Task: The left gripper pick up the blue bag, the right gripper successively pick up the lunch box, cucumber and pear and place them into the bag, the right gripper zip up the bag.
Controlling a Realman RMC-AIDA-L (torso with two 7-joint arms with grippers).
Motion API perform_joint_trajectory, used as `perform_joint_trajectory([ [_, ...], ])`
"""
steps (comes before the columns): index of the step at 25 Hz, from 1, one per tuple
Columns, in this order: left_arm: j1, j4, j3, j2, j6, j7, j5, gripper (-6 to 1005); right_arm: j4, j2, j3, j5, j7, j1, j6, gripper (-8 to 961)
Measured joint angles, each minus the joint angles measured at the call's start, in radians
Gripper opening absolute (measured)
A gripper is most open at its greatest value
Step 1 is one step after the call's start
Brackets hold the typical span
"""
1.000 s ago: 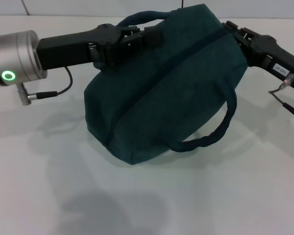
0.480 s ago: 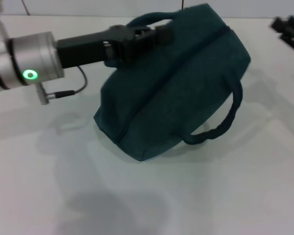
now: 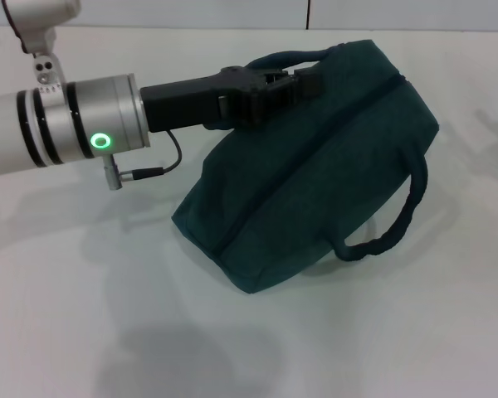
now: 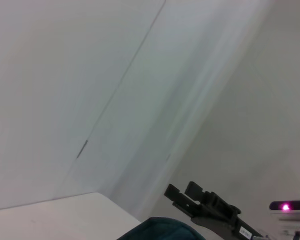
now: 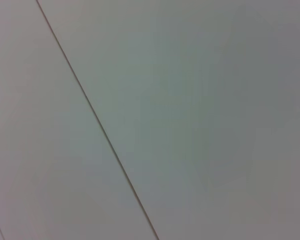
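The blue bag (image 3: 315, 182) lies tilted on the white table, its zipper line closed along the top. My left gripper (image 3: 303, 81) reaches in from the left and is shut on the bag's cloth at its upper edge. The near handle (image 3: 394, 232) hangs free at the front right. A corner of the bag shows in the left wrist view (image 4: 160, 231). My right gripper (image 4: 179, 192), with its white label, shows only in the left wrist view, lifted off beyond the bag and away from it. The lunch box, cucumber and pear are out of view.
The white table (image 3: 108, 323) stretches around the bag on all sides. The left arm's thin black cable and plug (image 3: 145, 172) hang under its silver cuff. A pale wall stands behind the table. The right wrist view shows only a plain pale surface.
My left arm has shifted right and nearer, carrying the bag with it by the cloth. My right gripper has drawn back from the bag's right end and left the head view.
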Motion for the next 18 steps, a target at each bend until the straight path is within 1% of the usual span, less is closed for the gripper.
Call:
perform_joint_trajectory([
  [4,-0.002,-0.021,0.011,0.002,-0.04,0.007,0.002,121,0.001,0.003,0.0,-0.001,0.0,0.002,0.0,692],
  [8,-0.003,-0.061,0.006,0.005,-0.056,0.007,-0.014,124,0.001,0.003,-0.002,-0.002,-0.001,0.009,0.0,692],
  [11,0.004,-0.071,0.005,0.004,-0.062,0.007,-0.025,126,-0.001,0.004,-0.006,-0.007,-0.001,0.014,0.0,693],
  [18,0.02,-0.093,0.005,0.006,-0.05,0.024,-0.076,382,-0.007,0.007,-0.006,-0.028,0.003,0.014,-0.006,693],
])
